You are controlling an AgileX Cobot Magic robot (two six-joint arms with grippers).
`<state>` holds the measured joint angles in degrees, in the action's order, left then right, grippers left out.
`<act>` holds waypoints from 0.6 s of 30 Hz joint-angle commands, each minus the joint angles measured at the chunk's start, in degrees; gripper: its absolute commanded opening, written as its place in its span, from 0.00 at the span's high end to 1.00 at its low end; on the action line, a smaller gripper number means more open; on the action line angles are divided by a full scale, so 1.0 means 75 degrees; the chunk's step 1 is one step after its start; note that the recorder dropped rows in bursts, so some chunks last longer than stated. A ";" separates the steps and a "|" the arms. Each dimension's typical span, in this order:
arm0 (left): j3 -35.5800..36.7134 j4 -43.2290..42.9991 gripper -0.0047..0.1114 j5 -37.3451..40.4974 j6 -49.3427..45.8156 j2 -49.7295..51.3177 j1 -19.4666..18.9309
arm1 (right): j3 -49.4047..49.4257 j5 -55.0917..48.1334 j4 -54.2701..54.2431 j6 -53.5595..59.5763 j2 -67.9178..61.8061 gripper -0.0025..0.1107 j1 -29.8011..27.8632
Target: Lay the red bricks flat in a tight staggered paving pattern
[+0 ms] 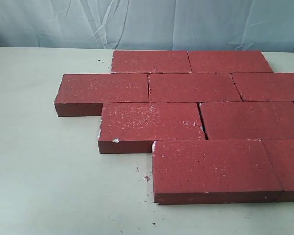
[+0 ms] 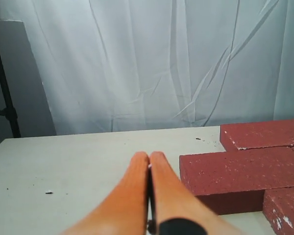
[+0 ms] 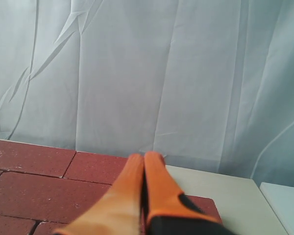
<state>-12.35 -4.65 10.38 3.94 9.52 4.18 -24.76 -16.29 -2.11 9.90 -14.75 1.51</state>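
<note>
On the counter (image 1: 49, 171) I see the red bricks (image 1: 196, 88) lying flat in four rows, each row offset from the next, faces up. Joints look tight; one thin dark gap shows between the two bricks of the third row from the back. Three bricks run past the exterior view's right edge.

Left hand (image 2: 149, 157): orange fingers pressed together, closed on nothing. It sits over bare counter, with the nearest brick end just beside it and not touching.

Right hand (image 3: 144, 157): fingers likewise shut and empty. It hangs over the brick field near one corner; it does not touch the bricks.

Neither hand shows in the exterior view.
</note>
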 commanded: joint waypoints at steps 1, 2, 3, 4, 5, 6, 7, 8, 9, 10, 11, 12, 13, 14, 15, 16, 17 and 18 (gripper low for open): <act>0.0511 0.0189 0.96 -0.0198 -0.0024 -0.0374 -0.0087 | 0.0017 0.0025 0.0003 -0.0013 0.0042 0.99 -0.0044; 0.0626 0.0189 0.96 -0.0198 -0.0024 -0.0496 -0.0087 | 0.0017 0.0025 0.0003 -0.0013 0.0042 0.99 -0.0044; 0.0742 0.0189 0.96 -0.0184 -0.0024 -0.0632 -0.0087 | 0.0017 0.0025 0.0003 -0.0013 0.0042 0.99 -0.0044; 0.0828 0.0189 0.96 -0.0150 -0.0024 -0.0735 -0.0087 | 0.0017 0.0025 0.0003 -0.0013 0.0042 0.99 -0.0044; 0.0927 0.0189 0.96 -0.0113 -0.0024 -0.0853 -0.0087 | 0.0017 0.0025 0.0003 -0.0013 0.0042 0.99 -0.0044; 0.1027 0.0189 0.96 -0.0113 -0.0036 -0.0958 -0.0087 | 0.0017 0.0025 0.0003 -0.0013 0.0042 0.99 -0.0044; 0.1102 0.0189 0.96 -0.0127 -0.0036 -0.1052 -0.0087 | 0.0017 0.0025 0.0003 -0.0013 0.0042 0.99 -0.0044; 0.1189 0.0189 0.96 -0.0127 -0.0036 -0.1130 -0.0087 | 0.0017 0.0025 0.0003 -0.0013 0.0042 0.99 -0.0044; 0.1271 0.0189 0.96 -0.0127 -0.0036 -0.1194 -0.0087 | 0.0017 0.0025 0.0003 -0.0013 0.0042 0.99 -0.0044; 0.1351 0.0189 0.96 -0.0139 -0.0036 -0.1236 -0.0087 | 0.0017 0.0025 0.0003 -0.0013 0.0042 0.99 -0.0044; 0.1411 0.0189 0.96 -0.0139 -0.0042 -0.1269 -0.0087 | 0.0017 0.0025 0.0003 -0.0013 0.0042 0.99 -0.0044; 0.1488 0.0189 0.96 -0.0139 -0.0042 -0.1269 -0.0087 | 0.0017 0.0025 0.0003 -0.0013 0.0042 0.99 -0.0044; 0.1555 0.0189 0.96 -0.0139 -0.0042 -0.1269 -0.0087 | 0.0017 0.0025 0.0003 -0.0013 0.0042 0.99 -0.0044; 0.1622 0.0189 0.96 -0.0139 -0.0042 -0.1269 -0.0087 | 0.0017 0.0025 0.0003 -0.0013 0.0042 0.99 -0.0044; 0.1647 0.0189 0.96 -0.0139 -0.0042 -0.1269 -0.0087 | 0.0017 0.0025 0.0003 -0.0013 0.0042 0.99 -0.0044; 0.1647 0.0189 0.96 -0.0139 -0.0072 -0.1269 -0.0087 | 0.0017 0.0025 0.0003 -0.0013 0.0042 0.99 -0.0044; 0.1647 0.0189 0.96 -0.0125 -0.0099 -0.1269 -0.0087 | 0.0017 0.0025 0.0003 -0.0013 0.0042 0.99 -0.0044; 0.1647 0.0189 0.96 -0.0122 -0.0194 -0.1269 -0.0087 | 0.0017 0.0025 0.0003 -0.0013 0.0042 0.99 -0.0044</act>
<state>-0.27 -3.81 9.91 3.42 0.31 3.55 -24.76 -16.29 -2.11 9.90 -14.75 1.51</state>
